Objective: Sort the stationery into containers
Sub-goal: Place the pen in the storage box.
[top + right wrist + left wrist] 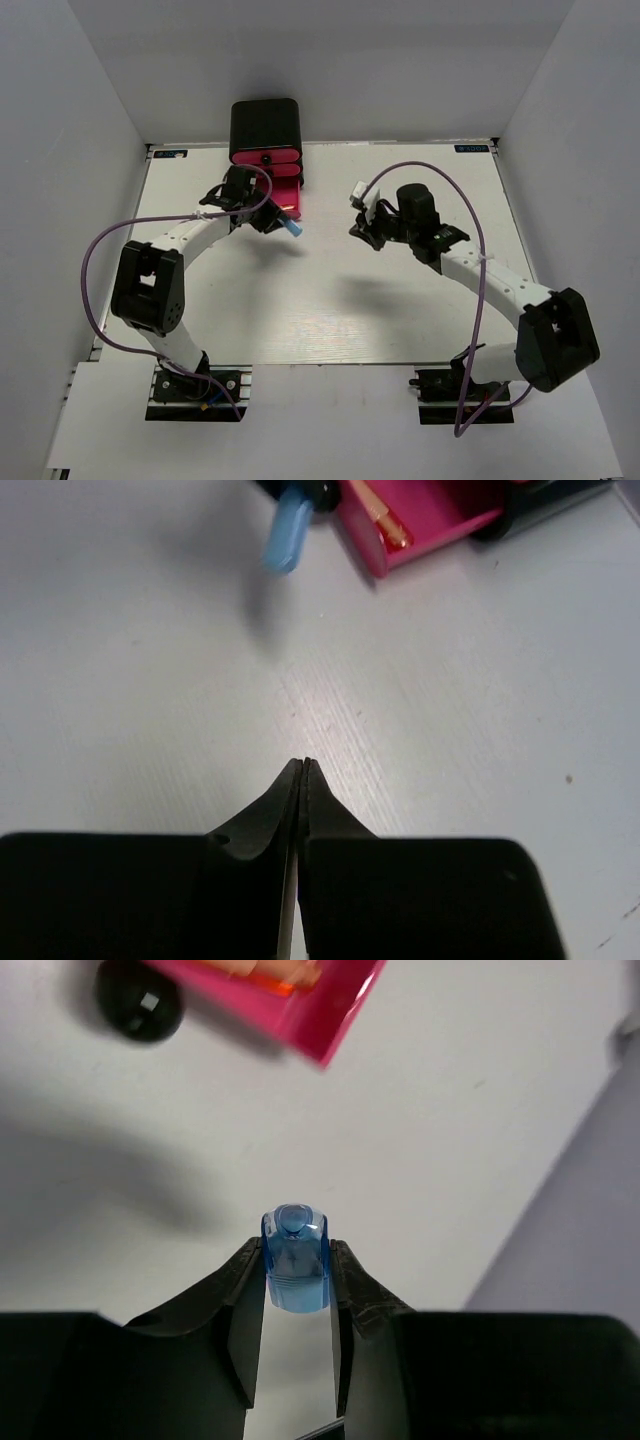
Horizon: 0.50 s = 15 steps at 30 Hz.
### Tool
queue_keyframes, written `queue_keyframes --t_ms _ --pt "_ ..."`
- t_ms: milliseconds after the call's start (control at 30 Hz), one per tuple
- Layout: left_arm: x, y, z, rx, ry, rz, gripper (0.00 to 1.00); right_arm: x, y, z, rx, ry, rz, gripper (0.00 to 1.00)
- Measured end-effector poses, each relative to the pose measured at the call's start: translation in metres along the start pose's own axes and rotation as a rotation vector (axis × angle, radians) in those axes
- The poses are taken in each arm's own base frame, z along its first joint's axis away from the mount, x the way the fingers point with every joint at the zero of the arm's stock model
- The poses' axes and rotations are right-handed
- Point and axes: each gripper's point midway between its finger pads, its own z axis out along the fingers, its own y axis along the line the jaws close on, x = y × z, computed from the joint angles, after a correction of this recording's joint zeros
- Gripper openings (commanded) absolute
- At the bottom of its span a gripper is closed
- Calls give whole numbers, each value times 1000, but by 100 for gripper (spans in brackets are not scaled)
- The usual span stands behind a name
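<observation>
Left claw: found clamped on a blue capsule, the two fingers pressed against its sides and its rounded end projecting beyond the tips. The capsule is held clear of the white worktop, just beside the front corner of a drawn-out pink drawer; a soft shadow is noted on the worktop beneath it in the right wrist view.

The drawer is pulled out from the black cabinet at the far edge of the worktop, towards the arms. An orange piece is seen lying inside it. A black knob is noted on the drawer front. Further pink drawer fronts are seen pushed in above it.

Right claw: fingers pressed together, nothing held between them. It is positioned above bare worktop, well apart from the drawer and the capsule
</observation>
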Motion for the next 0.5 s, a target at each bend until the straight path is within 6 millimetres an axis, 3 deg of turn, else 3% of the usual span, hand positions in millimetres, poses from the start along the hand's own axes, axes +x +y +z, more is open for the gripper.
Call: queue_keyframes --t_ms 133,267,367,500 --pt "-33 -33 3 114 -82 -168 3 17 8 -16 12 13 9 0" --pt "-69 -63 5 201 -183 -262 5 19 11 -29 30 0 1 0" --pt "-91 -69 2 233 -264 -324 5 21 10 -34 42 -5 -4 0" --pt "-117 -66 7 202 -337 -386 15 23 6 -37 55 -3 -4 0"
